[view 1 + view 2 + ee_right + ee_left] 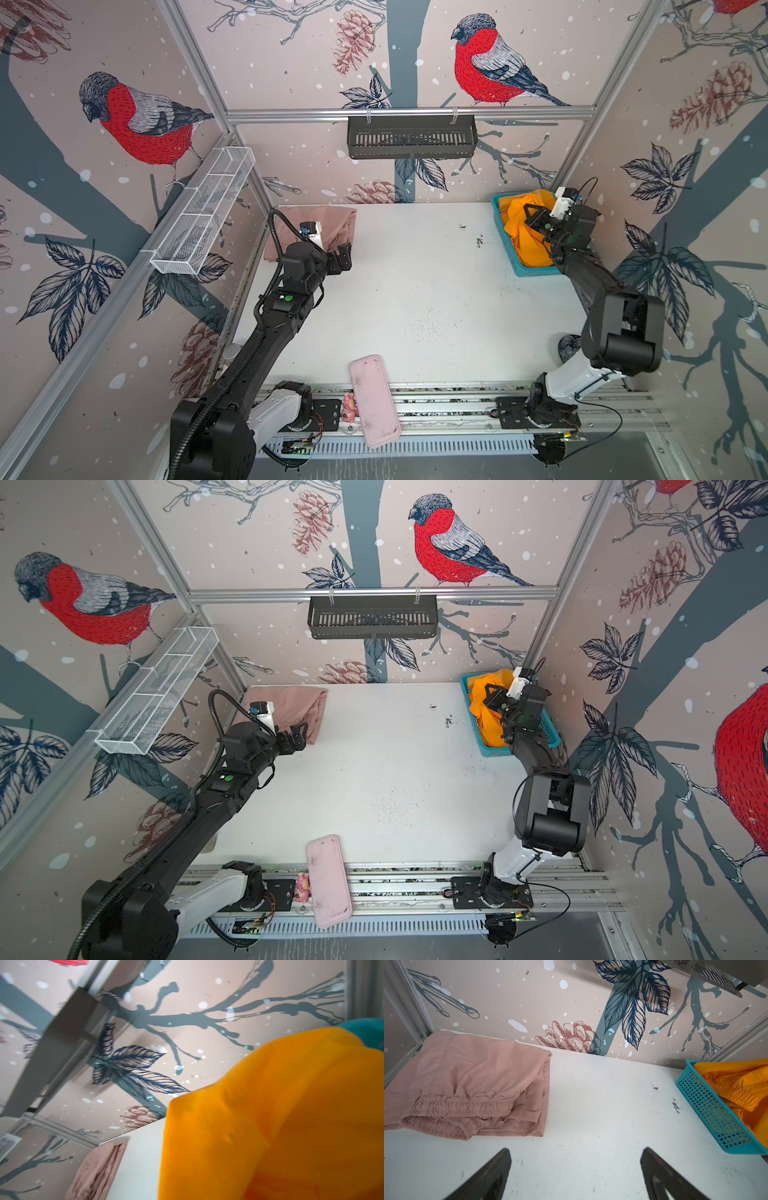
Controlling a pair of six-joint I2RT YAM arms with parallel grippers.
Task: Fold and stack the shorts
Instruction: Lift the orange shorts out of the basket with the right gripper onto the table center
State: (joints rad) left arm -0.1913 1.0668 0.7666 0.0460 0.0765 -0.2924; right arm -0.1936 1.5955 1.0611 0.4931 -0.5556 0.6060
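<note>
Orange shorts [517,237] lay bunched inside the teal basket [525,271], filling most of it, cloth heaped above the rim in both top views. In the left wrist view the orange shorts [737,1084] showed their elastic waistband just above the basket [708,1109] wall. The right gripper [528,216] was raised above the basket, fingers pressed together on a bunch of the orange cloth. In the right wrist view the orange shorts [270,1126] filled the near part of the frame and hid the fingers, with a bit of the basket [365,1030] rim behind. Pink shorts [332,224] lay folded flat on the white table [415,299], well apart from the basket, at the other end of the same back edge. Their gathered waist faced the left wrist camera [477,1076]. The left gripper [576,1151] was well apart from the basket too, between it and the pink shorts but much nearer the shorts. Its fingers were spread wide over bare table, gripping no cloth. In a top view the left gripper [299,734] overlapped the basket-side corner of the pink shorts [299,704]; contact could not be told. A pink tray [374,401] lay far from the basket, at the opposite table edge, tilted, hanging over onto the rail.
</note>
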